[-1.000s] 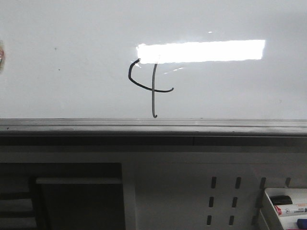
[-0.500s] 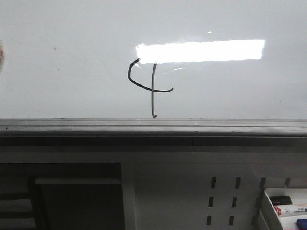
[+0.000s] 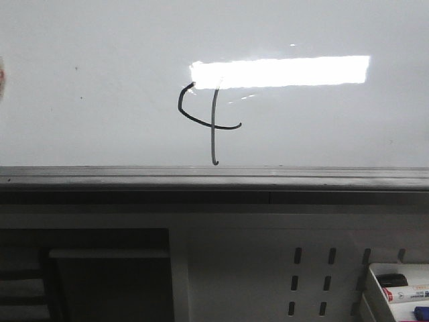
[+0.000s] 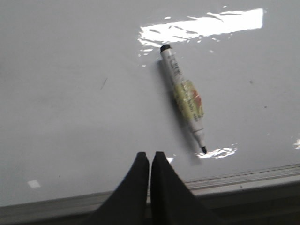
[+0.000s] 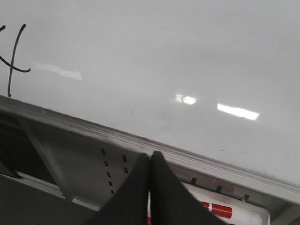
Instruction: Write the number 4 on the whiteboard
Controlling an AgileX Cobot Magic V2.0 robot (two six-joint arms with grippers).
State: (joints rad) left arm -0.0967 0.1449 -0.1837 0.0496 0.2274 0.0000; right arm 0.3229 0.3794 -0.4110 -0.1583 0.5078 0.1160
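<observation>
The number 4 (image 3: pixel 213 125) stands in thin black marker on the whiteboard (image 3: pixel 100 100), just under the bright light reflection; it also shows in the right wrist view (image 5: pixel 14 63). In the left wrist view a white marker (image 4: pixel 186 96) lies loose on the whiteboard (image 4: pixel 70 93), uncapped, its black tip toward the ledge. My left gripper (image 4: pixel 149 157) is shut and empty, a short way from that tip. My right gripper (image 5: pixel 151 154) is shut, over the board's lower ledge. Neither gripper shows in the front view.
A dark grey ledge (image 3: pixel 214 178) edges the board's near side. Below it is a grey slotted panel (image 3: pixel 312 278). A white tray (image 3: pixel 371 282) at the right holds several markers, one with a red band (image 5: pixel 220 210).
</observation>
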